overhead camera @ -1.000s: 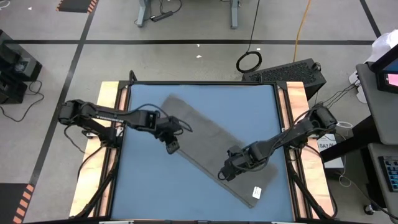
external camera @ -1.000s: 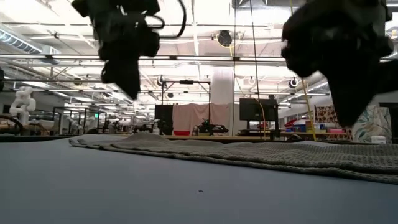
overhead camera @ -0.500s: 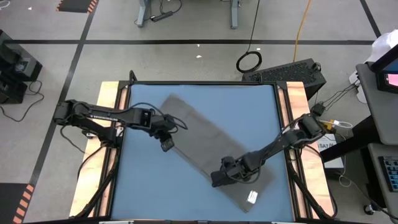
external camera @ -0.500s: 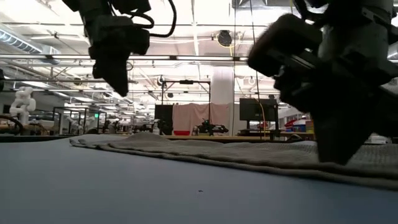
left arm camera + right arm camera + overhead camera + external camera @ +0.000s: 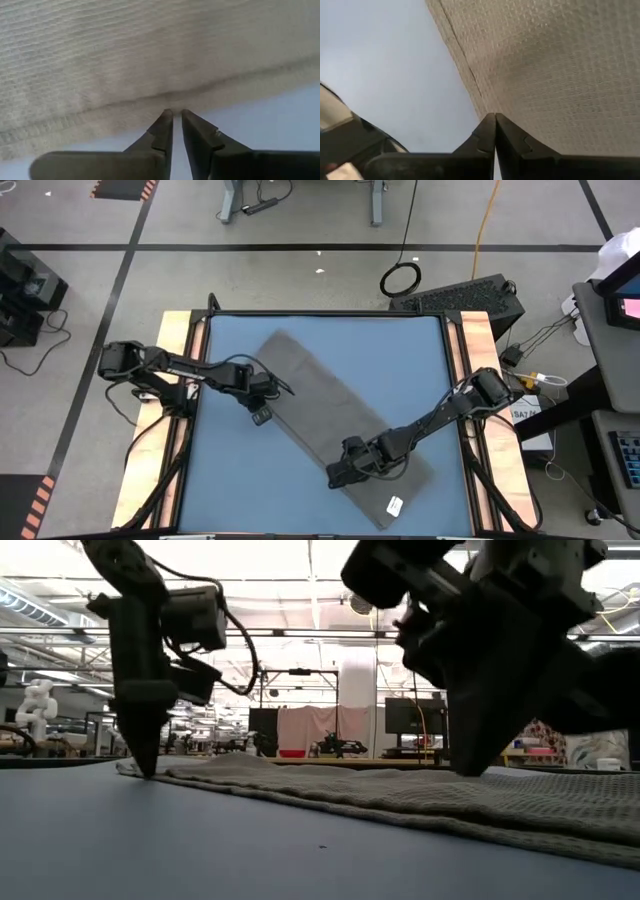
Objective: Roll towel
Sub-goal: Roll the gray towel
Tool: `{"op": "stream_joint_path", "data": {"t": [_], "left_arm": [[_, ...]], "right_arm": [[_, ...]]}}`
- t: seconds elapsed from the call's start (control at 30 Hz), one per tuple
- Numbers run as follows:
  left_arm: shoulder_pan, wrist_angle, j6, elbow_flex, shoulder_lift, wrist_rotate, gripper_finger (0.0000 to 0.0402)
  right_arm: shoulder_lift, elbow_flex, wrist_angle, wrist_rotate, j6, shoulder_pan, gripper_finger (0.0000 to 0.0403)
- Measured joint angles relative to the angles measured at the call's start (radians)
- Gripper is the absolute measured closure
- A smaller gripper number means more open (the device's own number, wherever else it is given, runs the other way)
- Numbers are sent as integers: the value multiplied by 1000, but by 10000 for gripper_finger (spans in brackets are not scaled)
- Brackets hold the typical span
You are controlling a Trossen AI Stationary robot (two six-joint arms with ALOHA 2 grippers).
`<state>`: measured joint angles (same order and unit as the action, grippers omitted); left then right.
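The towel (image 5: 335,423) runs diagonally; both closed grippers meet its near long hem. Left gripper (image 5: 259,418) sits far-left; right gripper (image 5: 335,477) near the tag end.

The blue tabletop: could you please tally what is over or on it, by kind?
Towel, dark grey, lying flat: 1
White tag on the towel: 1
Robot pincers, both at the towel's long edge: 2, left pincer and right pincer
Total: 4
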<state>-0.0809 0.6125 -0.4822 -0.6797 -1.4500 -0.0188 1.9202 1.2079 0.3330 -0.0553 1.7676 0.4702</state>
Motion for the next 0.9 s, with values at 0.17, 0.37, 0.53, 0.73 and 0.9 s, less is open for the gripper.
{"op": "stream_joint_path", "data": {"t": [0.17, 0.37, 0.53, 0.73, 0.9], "left_arm": [[-56, -86, -9, 6, -9, 8, 377], [-88, 125, -107, -101, 90, 68, 396], [-81, 259, -245, -130, 202, 57, 395], [-60, 316, -474, -107, 273, 80, 355], [-41, 283, -586, -74, 275, 128, 335]], "right_arm": [[0, 80, 134, -49, -99, -18, 403], [-26, 185, 338, -98, -278, -78, 403], [-60, 239, 438, -103, -449, -173, 403], [-76, 260, 430, -105, -625, -333, 403], [-33, 260, 402, -186, -768, -477, 403]]}}
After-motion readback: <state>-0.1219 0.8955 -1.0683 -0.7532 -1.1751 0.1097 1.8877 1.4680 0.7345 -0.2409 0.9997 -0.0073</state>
